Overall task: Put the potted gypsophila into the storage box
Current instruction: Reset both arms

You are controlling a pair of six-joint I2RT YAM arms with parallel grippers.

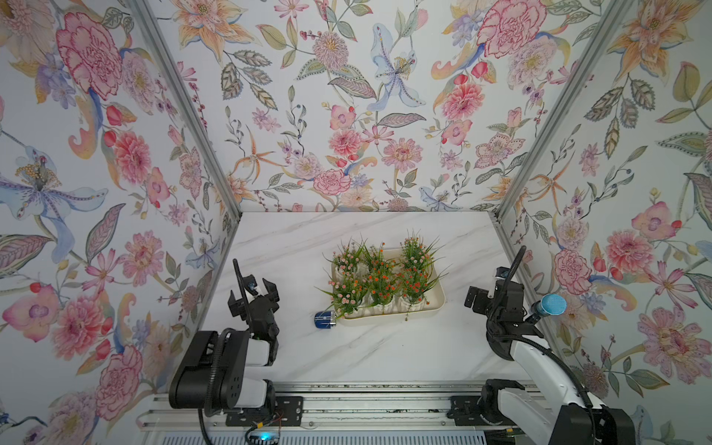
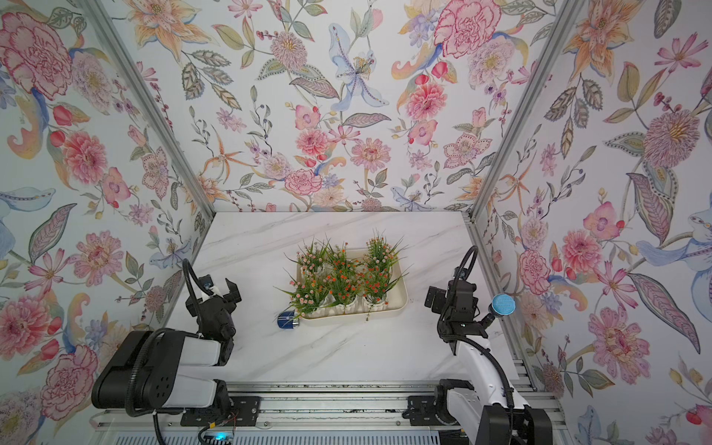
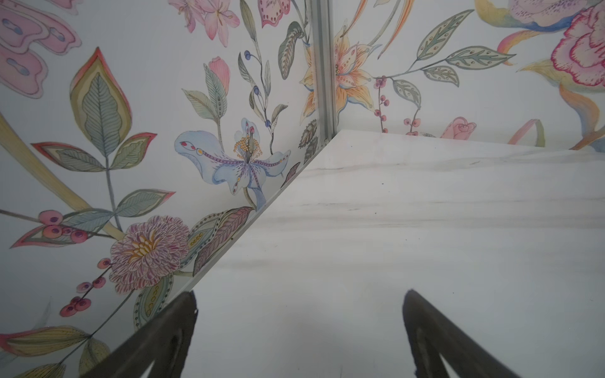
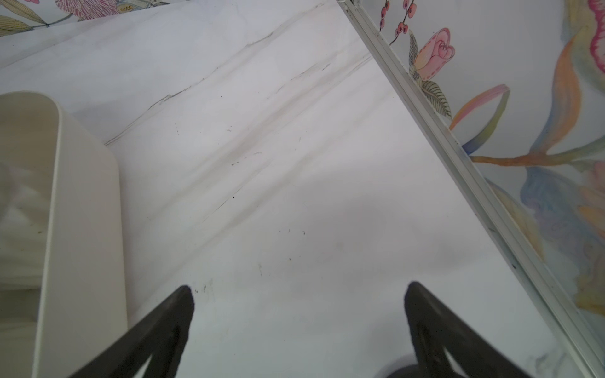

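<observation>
Evidently all six pots (image 1: 379,281) stand packed in two rows inside the box (image 1: 439,298), so the job looks done. The left claw (image 3: 299,294) and right claw (image 4: 299,289) gape empty over bare table (image 1: 346,358), well clear on either side. No writing is legible anywhere.

the light is bright, soft and even in both top views, so the white desk (image 1: 366,358) shows only faint grey shadows next to the storage box (image 1: 435,304) and the arms (image 1: 539,358). the flowery walls (image 1: 346,96) look stretched and bent near the edges of the top views. in the wrist views the dark fingers (image 3: 157,343) and the near box wall are blurry, while the desk farther off looks sharper, with a soft dim patch on it.
</observation>
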